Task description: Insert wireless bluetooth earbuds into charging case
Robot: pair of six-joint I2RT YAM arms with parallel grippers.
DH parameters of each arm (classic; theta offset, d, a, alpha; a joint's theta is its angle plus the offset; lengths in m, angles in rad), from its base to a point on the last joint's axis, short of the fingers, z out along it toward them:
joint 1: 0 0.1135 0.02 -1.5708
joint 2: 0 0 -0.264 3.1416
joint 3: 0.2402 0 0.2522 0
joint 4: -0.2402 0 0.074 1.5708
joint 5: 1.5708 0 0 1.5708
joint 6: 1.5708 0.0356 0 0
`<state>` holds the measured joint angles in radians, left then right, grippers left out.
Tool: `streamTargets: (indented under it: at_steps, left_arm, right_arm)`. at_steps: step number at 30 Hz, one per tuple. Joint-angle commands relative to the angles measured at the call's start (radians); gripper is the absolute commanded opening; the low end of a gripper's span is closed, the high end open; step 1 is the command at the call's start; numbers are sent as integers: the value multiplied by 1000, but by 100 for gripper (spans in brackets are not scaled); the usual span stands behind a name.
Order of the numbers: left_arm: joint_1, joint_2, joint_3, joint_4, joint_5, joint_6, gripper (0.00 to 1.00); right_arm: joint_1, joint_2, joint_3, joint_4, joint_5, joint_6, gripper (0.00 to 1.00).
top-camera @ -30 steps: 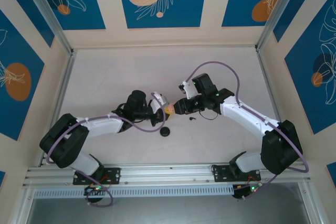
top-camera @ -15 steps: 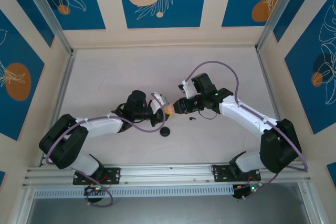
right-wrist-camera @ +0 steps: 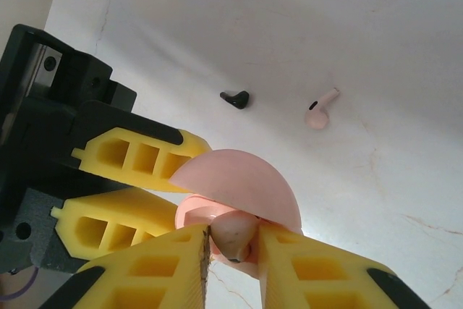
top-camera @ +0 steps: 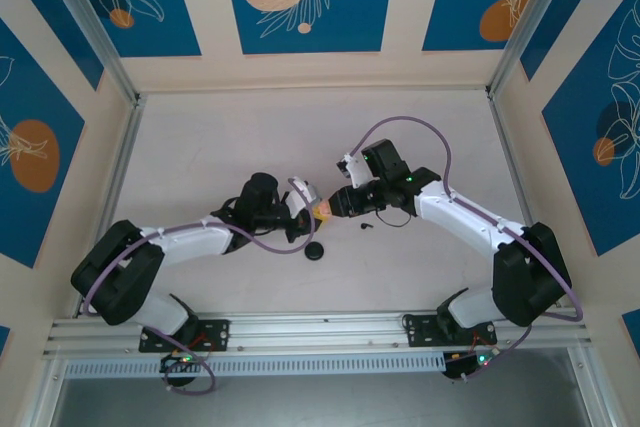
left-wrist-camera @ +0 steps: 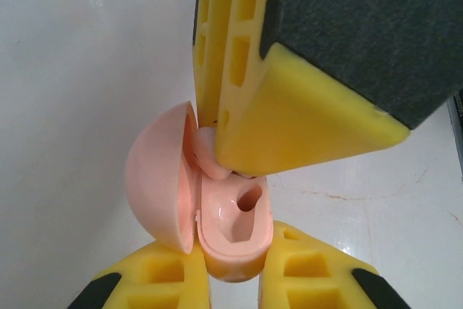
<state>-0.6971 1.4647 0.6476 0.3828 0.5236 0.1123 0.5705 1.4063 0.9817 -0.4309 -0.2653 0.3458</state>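
Mid-insertion, by the look of it, with one pale pink earbud (left-wrist-camera: 205,151) at the mouth of the open pink case (left-wrist-camera: 217,216) but not yet seated. Clamped shut on the case base with the left end effector (left-wrist-camera: 233,262), lid (left-wrist-camera: 155,186) swung back, seemingly raised off the table (right-wrist-camera: 217,19). Pinched closed on that earbud with the right end effector (right-wrist-camera: 233,250), pressing it against the rim just beside the hinge. Right next to it, an empty well (left-wrist-camera: 248,197) (likely the target, though hard to say for certain).

Next, as a judgement: tip the stem toward the well, ease down, release only once the bud sits flush, and hold the left grip steady throughout.

Very tight at the meeting point, with yellow fingers (right-wrist-camera: 130,157) from both sides crowding the case, so little room to twist. Lying loose on the table beyond: a black earbud (right-wrist-camera: 235,98) and a second pink earbud (right-wrist-camera: 320,112), near each other but apart, and clear of both end effectors. Near the left arm, a dark round case (top-camera: 316,251) (open or shut, too small to tell). Plenty of bare table toward the back wall for pulling away, with side rails well apart from the work.
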Motion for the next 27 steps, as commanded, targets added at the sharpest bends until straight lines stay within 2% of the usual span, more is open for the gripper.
streamTargets:
  at_steps: [1,17,27]
  left_arm:
    - [-10,-33,5,3,-4,28,9]
    - [-14,-44,14,-25,-38,46,10]
    - [-16,-49,20,-33,-44,52,9]
  right_arm:
    - [13,3,29,-25,20,34,23]
    - [69,-18,10,-48,156,317,20]
    - [75,-34,6,-75,196,378,25]
